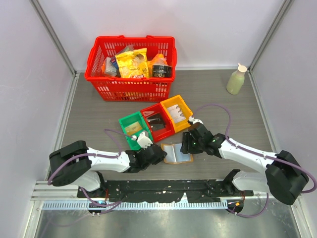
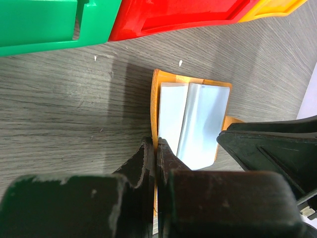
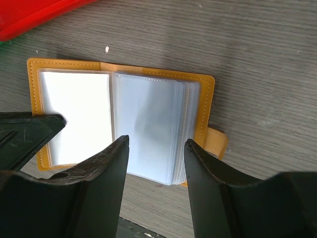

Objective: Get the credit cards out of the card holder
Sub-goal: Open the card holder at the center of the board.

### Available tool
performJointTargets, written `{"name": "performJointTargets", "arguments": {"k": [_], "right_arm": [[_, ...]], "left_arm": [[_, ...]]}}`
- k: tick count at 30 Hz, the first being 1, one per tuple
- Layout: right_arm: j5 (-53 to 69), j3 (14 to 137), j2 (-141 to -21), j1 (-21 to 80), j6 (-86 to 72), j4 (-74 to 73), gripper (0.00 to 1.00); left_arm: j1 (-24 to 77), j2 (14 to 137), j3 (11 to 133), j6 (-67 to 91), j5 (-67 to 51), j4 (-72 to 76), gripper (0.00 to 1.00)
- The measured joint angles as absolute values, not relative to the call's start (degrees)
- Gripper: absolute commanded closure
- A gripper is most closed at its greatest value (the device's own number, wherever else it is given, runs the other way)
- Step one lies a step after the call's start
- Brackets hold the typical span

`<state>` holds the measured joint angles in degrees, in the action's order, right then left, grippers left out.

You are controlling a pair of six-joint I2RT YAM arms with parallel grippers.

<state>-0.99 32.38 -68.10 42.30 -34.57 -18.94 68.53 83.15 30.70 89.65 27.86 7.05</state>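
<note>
The card holder lies open on the table in front of the bins, tan-orange with bluish clear sleeves. My left gripper is shut on its left orange edge, seen in the left wrist view with the holder beyond. My right gripper is open just above the holder's right side; in the right wrist view its fingers straddle the stack of sleeves. The left page looks bright white; I cannot tell whether it is a credit card. A gold-tan card lies in the green bin and whitish cards in the yellow bin.
Three small bins stand just behind the holder: green, red, yellow. A red basket of groceries is at the back. A pale green bottle stands back right. The black rail runs along the near edge.
</note>
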Motion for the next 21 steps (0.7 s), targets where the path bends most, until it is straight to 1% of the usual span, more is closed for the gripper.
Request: {"name": "performJointTargets", "arguments": {"k": [9, 14, 21], "right_arm": [[0.7, 32.5, -67.8, 42.3, -34.4, -18.9, 0.47], [2.0, 32.5, -69.3, 42.3, -34.4, -17.8, 0.50], [3.2, 32.5, -70.3, 42.3, -34.4, -16.4, 0.50]], "left_arm": [[68.5, 83.2, 30.7, 89.7, 27.9, 7.0, 1.00], [68.5, 83.2, 30.7, 89.7, 27.9, 7.0, 1.00], [68.5, 83.2, 30.7, 89.7, 27.9, 7.0, 1.00]]}}
